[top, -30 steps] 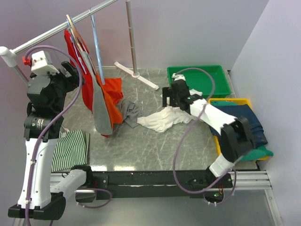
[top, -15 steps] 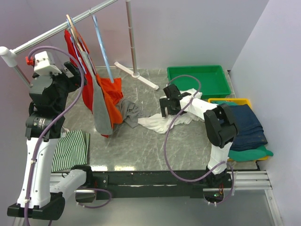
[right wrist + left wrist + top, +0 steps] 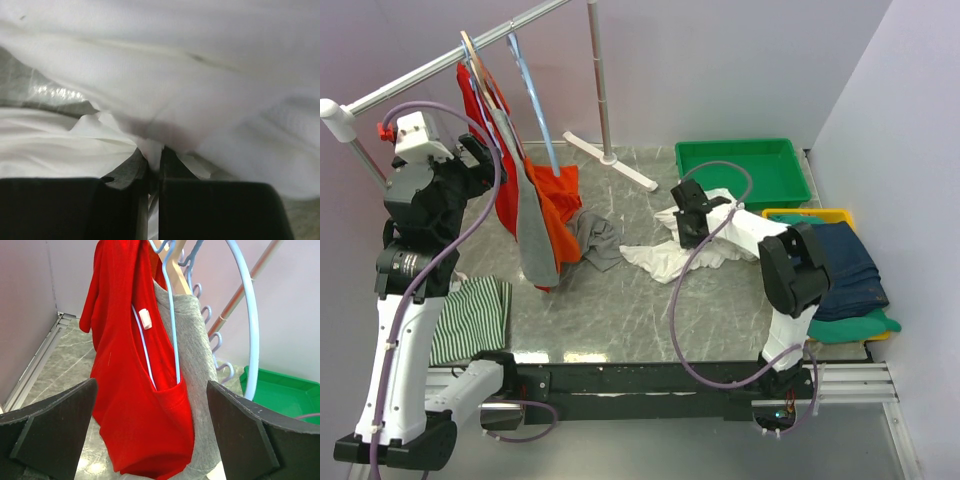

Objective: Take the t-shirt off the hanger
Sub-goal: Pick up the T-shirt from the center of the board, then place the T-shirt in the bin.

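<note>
Right gripper (image 3: 155, 167) just clamped onto the white shirt (image 3: 210, 75), a fold pinched between its jaws; a second ago it was wide open. That shirt lies on the counter (image 3: 620, 310), well right of the red t-shirt (image 3: 125, 370). Left gripper (image 3: 151, 390) is spread wide and empty, facing the red t-shirt, near but not touching. Red t-shirt hangs on the blue hanger (image 3: 172, 325), so removal looks not started. White tag (image 3: 145, 318) inside it, no readable writing.
</note>
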### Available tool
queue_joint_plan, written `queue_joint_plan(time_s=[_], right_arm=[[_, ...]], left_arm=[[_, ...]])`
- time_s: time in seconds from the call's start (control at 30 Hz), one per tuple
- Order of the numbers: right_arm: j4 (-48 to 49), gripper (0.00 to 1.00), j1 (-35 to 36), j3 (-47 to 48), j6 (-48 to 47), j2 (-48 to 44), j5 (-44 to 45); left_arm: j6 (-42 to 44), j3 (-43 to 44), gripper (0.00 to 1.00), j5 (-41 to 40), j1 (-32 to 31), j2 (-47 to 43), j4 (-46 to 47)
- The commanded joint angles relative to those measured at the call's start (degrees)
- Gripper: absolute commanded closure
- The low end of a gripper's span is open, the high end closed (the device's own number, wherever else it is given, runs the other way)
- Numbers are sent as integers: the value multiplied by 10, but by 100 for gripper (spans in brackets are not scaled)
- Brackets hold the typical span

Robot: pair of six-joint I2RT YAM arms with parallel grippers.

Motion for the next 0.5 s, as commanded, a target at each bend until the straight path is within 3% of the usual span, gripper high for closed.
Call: queue_joint_plan(time_s=[0.0, 0.27, 0.47], right_arm=[[-38, 100, 10, 34, 5, -94, 15], [-8, 100, -26, 187, -16, -165, 156], [78, 100, -78, 266, -44, -153, 166]], left_arm=[[0, 3, 4, -1, -2, -7, 22], [0, 6, 4, 6, -3, 1, 23], [-3, 4, 4, 12, -3, 4, 29]])
